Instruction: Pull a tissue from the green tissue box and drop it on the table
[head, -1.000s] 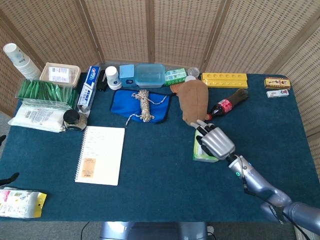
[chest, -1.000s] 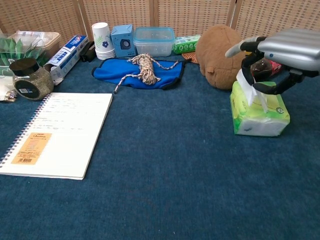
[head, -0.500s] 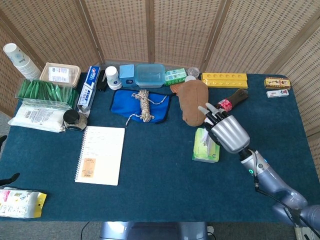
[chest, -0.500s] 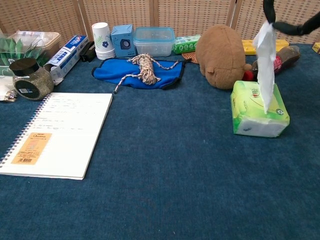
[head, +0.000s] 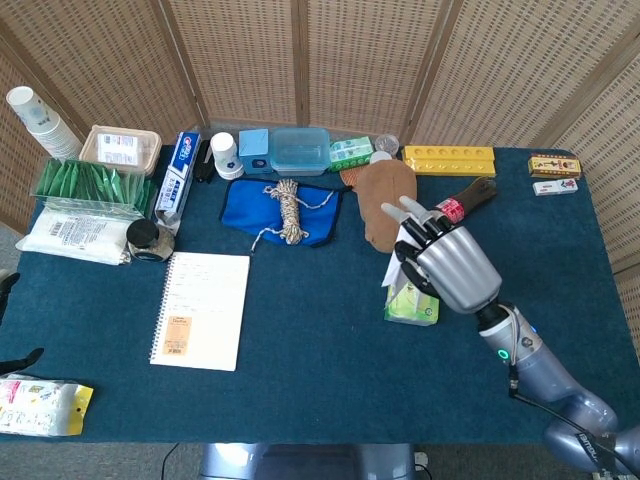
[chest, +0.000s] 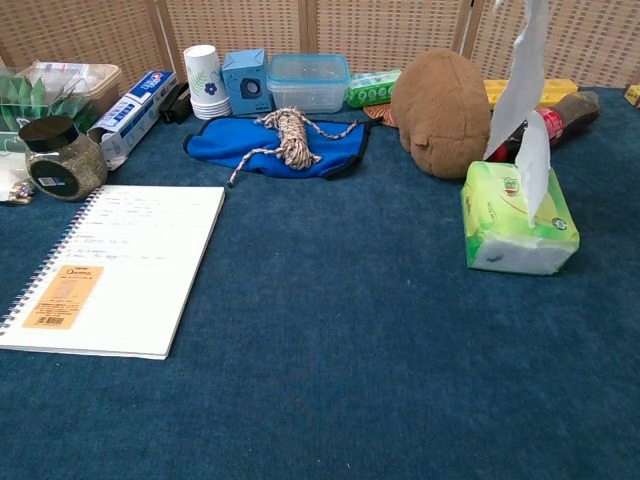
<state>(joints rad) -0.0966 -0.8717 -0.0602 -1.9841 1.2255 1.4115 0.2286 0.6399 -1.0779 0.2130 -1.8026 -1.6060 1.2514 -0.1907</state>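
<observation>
The green tissue box (head: 408, 303) lies on the blue table in front of a brown plush toy; the chest view shows the box (chest: 515, 225) at the right. My right hand (head: 455, 268) hovers above the box and pinches a white tissue (head: 392, 270). In the chest view the tissue (chest: 523, 85) hangs as a long strip from the top edge down to the box's slot, and the hand itself is out of that frame. Two dark slivers (head: 8, 284) at the left edge may belong to my left hand; too little shows to tell.
A brown plush toy (chest: 440, 100) and a cola bottle (head: 458, 205) sit just behind the box. A spiral notebook (head: 202, 308) lies at centre left, a blue cloth with a rope coil (head: 288, 210) behind it. Containers line the back edge and left side.
My right hand has risen from the box's top, drawing the tissue up out of the slot into a long strip. In the chest view the hand has left the frame.
</observation>
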